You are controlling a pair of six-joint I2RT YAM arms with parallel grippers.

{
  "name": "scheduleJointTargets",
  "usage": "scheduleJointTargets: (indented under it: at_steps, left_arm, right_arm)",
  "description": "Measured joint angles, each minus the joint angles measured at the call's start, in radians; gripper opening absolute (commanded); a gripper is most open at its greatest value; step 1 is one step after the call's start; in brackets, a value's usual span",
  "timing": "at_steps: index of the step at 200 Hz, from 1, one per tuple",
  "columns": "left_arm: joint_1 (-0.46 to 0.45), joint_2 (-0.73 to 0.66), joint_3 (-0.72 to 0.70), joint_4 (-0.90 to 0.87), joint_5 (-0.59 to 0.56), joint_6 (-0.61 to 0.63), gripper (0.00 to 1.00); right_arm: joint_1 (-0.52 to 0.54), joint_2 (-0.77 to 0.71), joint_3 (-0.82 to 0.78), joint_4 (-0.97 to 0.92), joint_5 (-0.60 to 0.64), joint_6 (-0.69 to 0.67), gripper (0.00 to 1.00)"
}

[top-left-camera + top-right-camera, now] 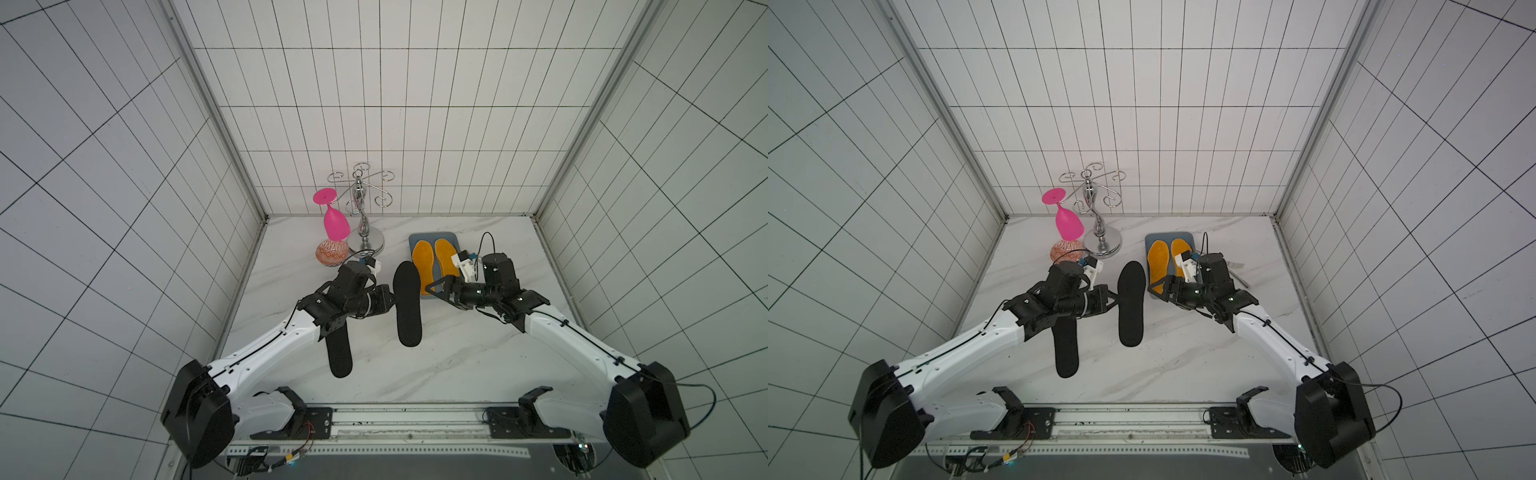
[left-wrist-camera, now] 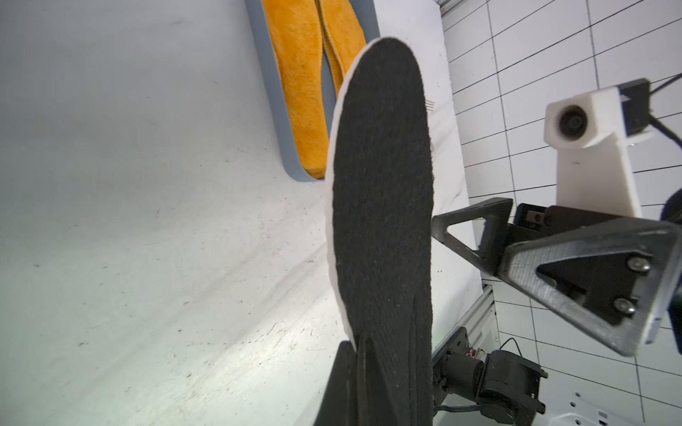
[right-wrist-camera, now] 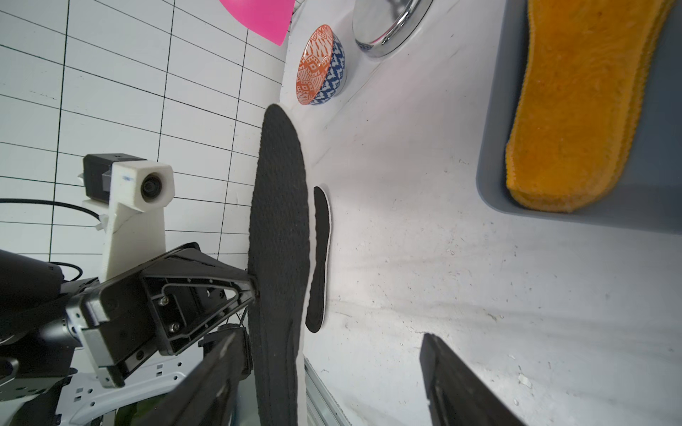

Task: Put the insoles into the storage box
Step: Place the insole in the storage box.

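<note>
Black foot-shaped insole (image 1: 407,307), clamped in the left claw (image 1: 1115,297), may slip loose if the spread right claw (image 1: 434,289) nudges its floppy edge.

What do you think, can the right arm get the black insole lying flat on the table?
Probably not yet. The left gripper holds the other black insole up between the right gripper and the flat insole, which lies partly under the left arm.

White marble-patterned tabletop (image 1: 457,353), blue-grey storage box (image 1: 432,236) at far right, black insole (image 1: 340,353) lying flat front left, patterned bowl (image 1: 332,252) beside chrome stand (image 1: 365,240), fork (image 1: 1236,265) right of the box
</note>
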Motion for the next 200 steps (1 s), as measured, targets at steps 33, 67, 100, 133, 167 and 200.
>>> scheduleJointTargets:
  at_steps: [33,67,100,133,167,200]
  left_arm:
    - [0.0,0.0,-0.017,0.087,0.054,-0.018,0.0]
    - [0.0,0.005,-0.03,0.151,0.087,-0.031,0.0]
    - [0.0,0.024,-0.035,0.172,0.097,-0.037,0.0]
    - [0.001,0.024,-0.039,0.173,0.092,-0.042,0.44]
    - [0.001,-0.005,-0.045,0.139,0.036,-0.008,0.79]
    - [0.003,-0.107,-0.059,0.114,-0.072,0.047,0.91]
  right_arm:
    - [0.0,0.026,-0.001,0.062,-0.04,0.038,0.43]
    - [0.006,0.048,-0.011,0.139,-0.079,0.084,0.31]
    - [0.009,0.063,-0.013,0.183,-0.103,0.11,0.07]
    - [0.011,0.062,-0.014,0.199,-0.11,0.126,0.0]
    - [0.01,0.066,-0.002,0.132,-0.11,0.08,0.0]
    - [-0.03,0.127,0.084,-0.001,-0.111,-0.023,0.0]
